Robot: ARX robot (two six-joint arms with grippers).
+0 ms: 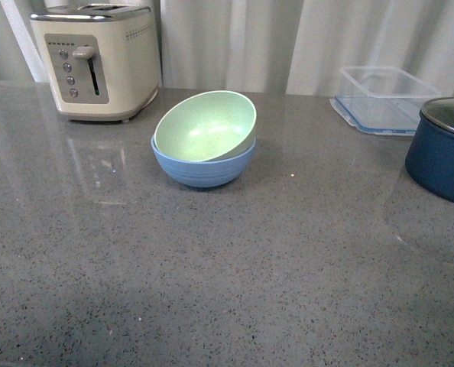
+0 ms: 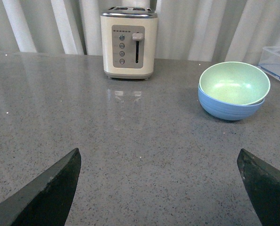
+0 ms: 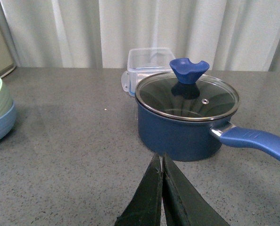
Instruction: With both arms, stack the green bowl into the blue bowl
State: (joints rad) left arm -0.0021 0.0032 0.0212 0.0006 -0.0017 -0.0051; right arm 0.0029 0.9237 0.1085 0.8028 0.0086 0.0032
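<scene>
**Already nested: green bowl sits tilted in blue bowl, both tools clear**

Down at the left arm, the left tool (image 2: 159, 188) stands spread wide, its two dark fingers (image 2: 48, 193) showing only at the lower corners of the left wrist view with bare bench (image 2: 144, 155) between them. It grips nothing and touches nothing. The right tool (image 3: 161, 181) is clenched, its two fingertips pressed together with only a thin seam between them, and it too carries nothing; it hangs just above the bench near the dark blue pot (image 3: 182, 132).

Outward from the left tool, across open grey speckled bench, the green bowl (image 1: 208, 126) rests inside the blue bowl (image 1: 202, 167). The green one sits tilted rather than level: in the front view its rim rises toward the back right and dips at the front left, where the blue rim shows beneath it. The pair stands well apart from both tools, toward the back of the bench.

Behind and left of the bowls stands a cream toaster (image 1: 97, 61), upright, its lever side turned toward the camera. Outward from the right tool, the pot carries a glass lid (image 3: 187, 99) with a blue knob (image 3: 189, 70), its handle (image 3: 255, 141) pointing away from the bowls. A clear plastic container (image 1: 387, 99) sits just behind the pot. Pale curtains (image 1: 288, 38) hang along the back.
</scene>
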